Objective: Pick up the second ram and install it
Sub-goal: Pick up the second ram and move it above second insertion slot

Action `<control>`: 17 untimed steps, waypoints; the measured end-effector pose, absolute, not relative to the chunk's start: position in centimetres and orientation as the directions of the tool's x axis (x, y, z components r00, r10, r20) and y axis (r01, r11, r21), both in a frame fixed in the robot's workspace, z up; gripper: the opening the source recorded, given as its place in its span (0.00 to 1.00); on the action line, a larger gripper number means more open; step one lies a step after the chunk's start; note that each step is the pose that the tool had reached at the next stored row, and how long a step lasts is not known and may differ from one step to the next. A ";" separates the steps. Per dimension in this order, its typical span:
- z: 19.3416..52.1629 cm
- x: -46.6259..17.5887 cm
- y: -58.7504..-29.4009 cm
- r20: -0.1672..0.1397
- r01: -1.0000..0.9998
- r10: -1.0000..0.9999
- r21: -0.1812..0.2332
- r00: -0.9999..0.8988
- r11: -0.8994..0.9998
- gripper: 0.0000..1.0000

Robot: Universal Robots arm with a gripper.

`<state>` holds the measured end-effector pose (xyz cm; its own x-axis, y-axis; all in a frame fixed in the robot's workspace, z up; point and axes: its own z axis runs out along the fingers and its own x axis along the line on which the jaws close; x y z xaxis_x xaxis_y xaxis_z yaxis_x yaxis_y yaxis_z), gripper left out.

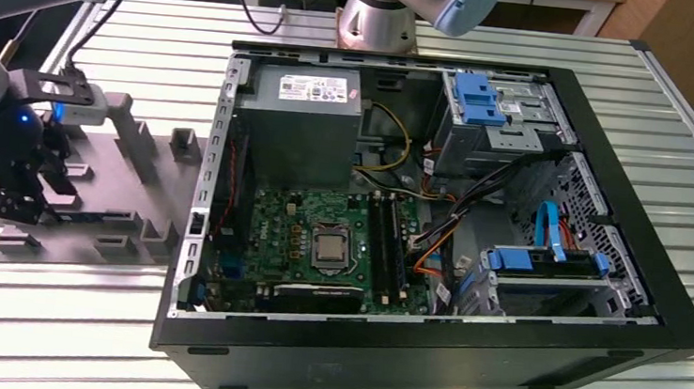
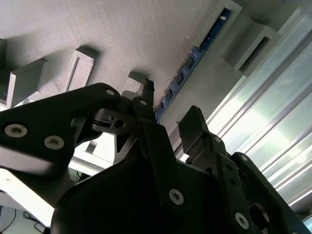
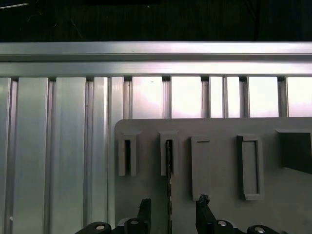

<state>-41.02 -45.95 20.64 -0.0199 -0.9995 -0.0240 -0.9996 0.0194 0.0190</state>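
Black two-fingered gripper (image 3: 173,204) noted spread apart in both wrist views, one finger to either side of the second ram (image 3: 169,187), a thin dark memory stick standing on edge. A gap is left on both sides and nothing is clasped. A bluish board edge and a row of chips are made out along the stick (image 2: 187,66) in the second wrist view.

The stick is carried upright in slotted blocks of the grey 3D-printed holder plate (image 3: 219,129), which is laid on the ribbed aluminium desk (image 3: 58,146).

Handling, as judged:
- The stick is taken to be light, stiff, thin and fragile, with smooth faces likely to be slippery.
- Chips and edge contacts are best spared.
- Hold is best taken squarely across the two flat faces near mid-length, with modest force, so that no bending or tilting is induced.

Farther off, the open black computer case (image 1: 638,319) with green motherboard (image 1: 281,222) is recorded to the exterior view's right of the holder.
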 end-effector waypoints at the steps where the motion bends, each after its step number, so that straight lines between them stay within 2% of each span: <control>1: 20.5 -41.0 -45.9 -0.024 -1.000 -1.000 0.019 -0.020 0.019 0.49; 5: 20.1 -41.0 -46.0 -0.024 -1.000 -1.000 0.019 -0.020 0.019 0.47; 6: 20.0 -41.0 -46.0 -0.024 -1.000 -1.000 0.019 -0.020 0.019 0.40; 15: 19.3 -41.2 -46.1 -0.024 -1.000 -1.000 0.017 -0.019 0.019 0.39; 16: 19.2 -41.2 -46.1 -0.024 -1.000 -1.000 0.017 -0.019 0.019 0.32; 17: 19.2 -41.2 -46.1 -0.024 -1.000 -1.000 0.017 -0.019 0.019 0.32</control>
